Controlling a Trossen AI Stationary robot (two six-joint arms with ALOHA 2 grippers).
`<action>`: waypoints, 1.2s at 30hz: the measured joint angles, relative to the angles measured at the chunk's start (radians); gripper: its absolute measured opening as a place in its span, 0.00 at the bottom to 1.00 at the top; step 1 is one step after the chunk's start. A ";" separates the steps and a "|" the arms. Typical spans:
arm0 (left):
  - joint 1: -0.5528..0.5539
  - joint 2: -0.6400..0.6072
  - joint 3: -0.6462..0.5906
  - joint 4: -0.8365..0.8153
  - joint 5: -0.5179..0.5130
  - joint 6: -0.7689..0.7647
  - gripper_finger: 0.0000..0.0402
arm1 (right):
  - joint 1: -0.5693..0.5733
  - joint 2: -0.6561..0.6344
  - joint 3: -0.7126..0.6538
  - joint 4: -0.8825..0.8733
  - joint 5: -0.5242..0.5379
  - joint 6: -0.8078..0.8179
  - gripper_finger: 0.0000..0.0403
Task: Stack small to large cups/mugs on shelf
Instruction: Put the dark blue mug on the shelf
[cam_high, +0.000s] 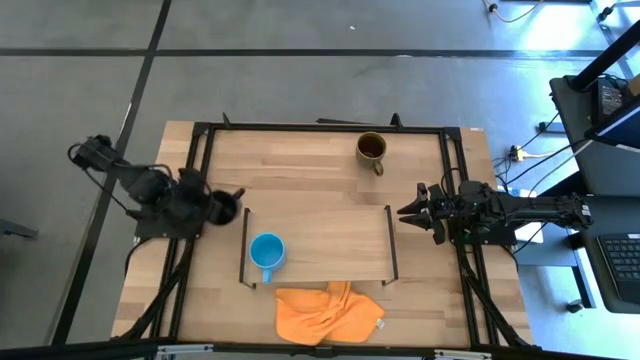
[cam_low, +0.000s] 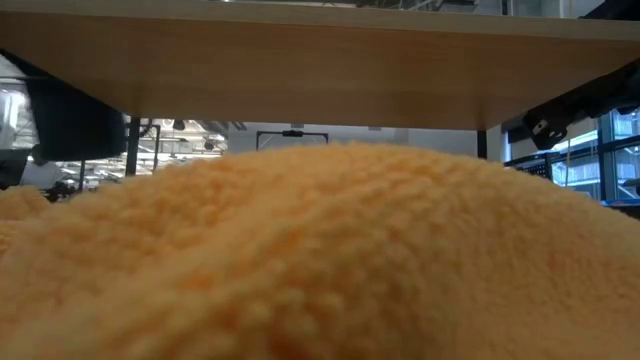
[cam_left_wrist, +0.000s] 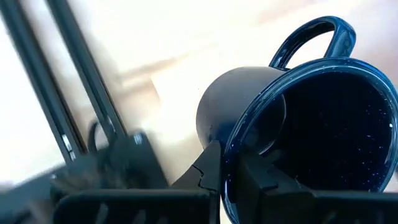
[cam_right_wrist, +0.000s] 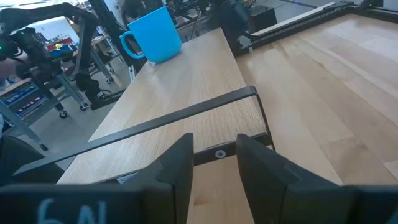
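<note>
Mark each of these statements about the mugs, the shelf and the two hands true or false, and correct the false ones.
1. The blue mug stands on the shelf. True.
2. The left hand grips the black mug by its rim. True: one finger is inside the mug, the other outside.
3. The olive-brown mug is already on the shelf. False: it stands on the tabletop beyond the shelf.
4. The right hand holds a mug. False: it is empty and open, at the shelf's right end.
5. The orange cloth lies on the shelf. False: it lies on the tabletop in front of the shelf.
</note>
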 joint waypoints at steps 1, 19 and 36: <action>0.037 0.000 0.000 0.001 -0.024 0.016 0.03 | 0.000 0.000 0.000 0.000 0.000 0.000 0.31; 0.665 0.023 0.002 0.375 -0.075 0.831 0.03 | 0.000 0.000 0.000 0.000 0.000 0.000 0.31; 1.182 0.346 0.132 0.635 0.454 1.631 0.03 | 0.000 0.000 0.000 0.000 0.000 0.000 0.31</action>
